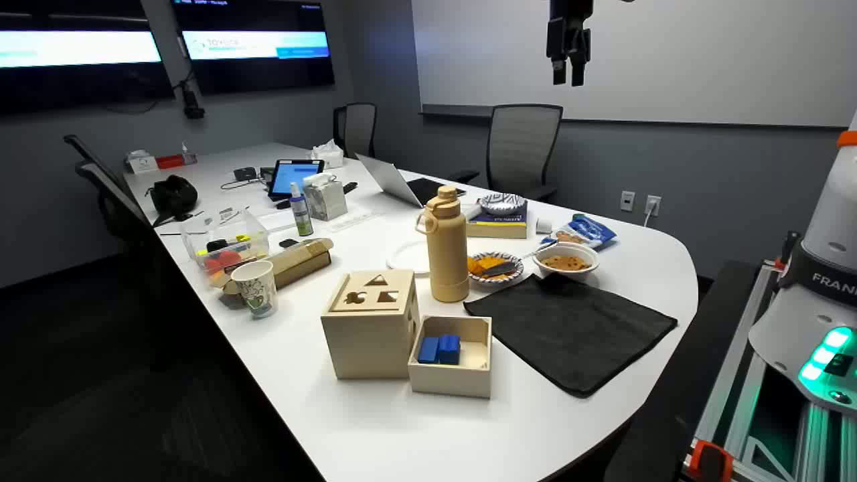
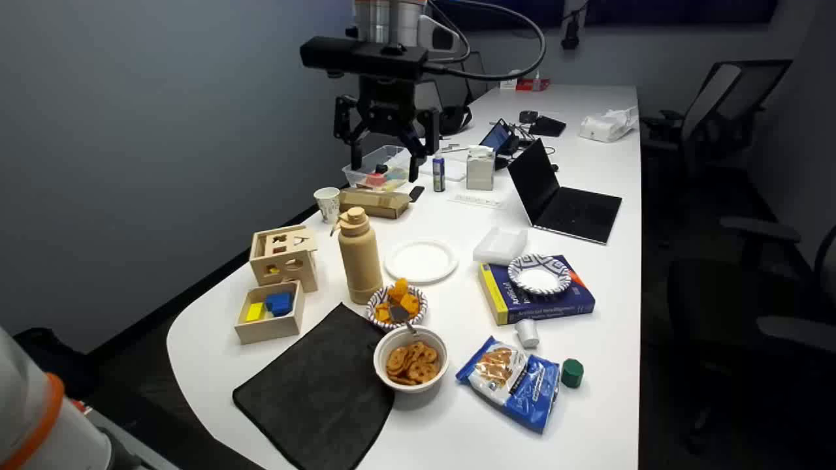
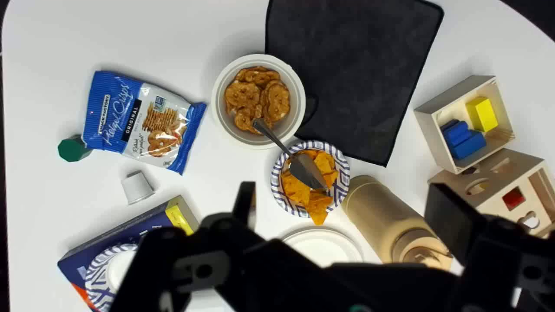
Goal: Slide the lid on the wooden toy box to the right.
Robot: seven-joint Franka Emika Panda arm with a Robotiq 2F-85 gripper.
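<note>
In an exterior view, the black two-finger gripper (image 2: 385,170) hung in the air, jaws wide apart. The flat sq. pale-wood lid (image 2: 290,245) sat on the pale plywood cube toy box (image 2: 282,275), approx. 8 o'clock of gripper, lower & well apart.

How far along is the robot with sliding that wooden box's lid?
Done: the lid looks off-centre, leaving a gap along an edge of the taller wooden box in an exterior view; whose doing, I can't tell. In hand: nothing; the end effector hangs open, apart from the box. Left: probably reaching down and sliding the lid right, since it covers most of the top, unless this offset counts.
</note>
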